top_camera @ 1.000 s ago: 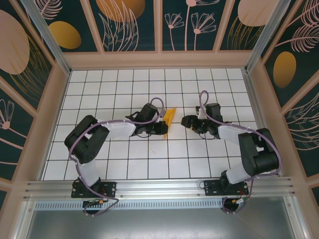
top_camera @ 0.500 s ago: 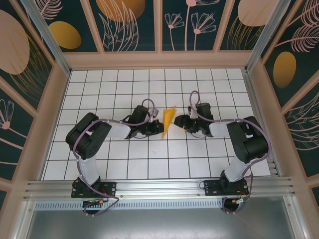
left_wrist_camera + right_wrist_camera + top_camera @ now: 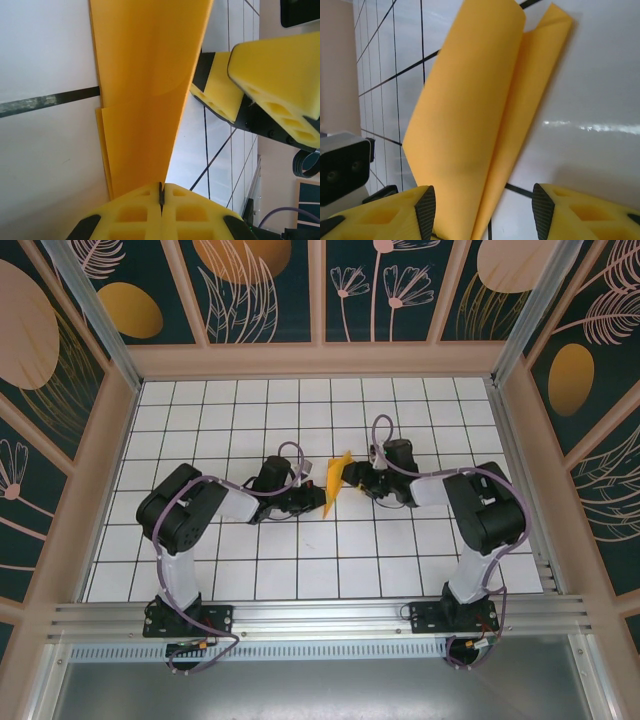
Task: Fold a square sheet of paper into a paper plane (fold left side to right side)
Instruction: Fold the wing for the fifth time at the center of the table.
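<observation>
Paper plane point(image 3: 336, 480), a narrow orange-yellow dart already folded in layers, stands on edge over the middle of the desk point(image 3: 250, 560), between the two arms. The left claw point(image 3: 161, 194) is pinched tight on its narrow end, jaws meeting with the paper caught between them. The right claw point(image 3: 480, 212) is half spread, its jaws either side of the paper's lower edge without squeezing it. The step in hand looks like bringing one side over onto the other. To do it well, the left claw should act as a firm anchor while the right closes on the loose flap near its edge and carries it across, lining up the edges before pressing. Pulling hard against the anchor could tear or skew the thin paper.
</observation>
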Available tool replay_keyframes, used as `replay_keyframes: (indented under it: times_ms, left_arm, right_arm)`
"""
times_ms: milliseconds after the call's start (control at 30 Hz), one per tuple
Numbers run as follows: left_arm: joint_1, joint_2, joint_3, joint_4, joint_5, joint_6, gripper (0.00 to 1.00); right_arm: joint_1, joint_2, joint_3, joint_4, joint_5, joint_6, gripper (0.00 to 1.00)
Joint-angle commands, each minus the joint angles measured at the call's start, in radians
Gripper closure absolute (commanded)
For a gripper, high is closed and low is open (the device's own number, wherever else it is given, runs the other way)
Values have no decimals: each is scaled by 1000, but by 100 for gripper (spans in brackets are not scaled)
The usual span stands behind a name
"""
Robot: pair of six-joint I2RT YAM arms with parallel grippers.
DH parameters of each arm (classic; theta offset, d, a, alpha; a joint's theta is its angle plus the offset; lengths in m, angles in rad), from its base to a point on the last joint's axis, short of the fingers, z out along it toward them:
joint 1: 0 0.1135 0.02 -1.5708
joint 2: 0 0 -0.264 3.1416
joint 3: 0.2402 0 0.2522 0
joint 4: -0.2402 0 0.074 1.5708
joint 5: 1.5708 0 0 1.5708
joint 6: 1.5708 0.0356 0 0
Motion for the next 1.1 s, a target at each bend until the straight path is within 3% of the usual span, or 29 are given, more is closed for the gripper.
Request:
replay_keyframes:
  times_ms: [0,233,500,1067]
  left_arm:
    - [9,20,-14,60,20,-32,97]
    - [13,32,-15,78,22,-48,97]
    - [15,38,-15,93,19,-58,95]
    - [17,-20,0,39,-2,-23,63]
  right_arm:
    - [16,41,42,-15,48,7,44]
    - [37,80,83,-55,71,19,46]
    - [56,118,144,-216,144,40,52]
    - [64,188,207,-350,182,45,54]
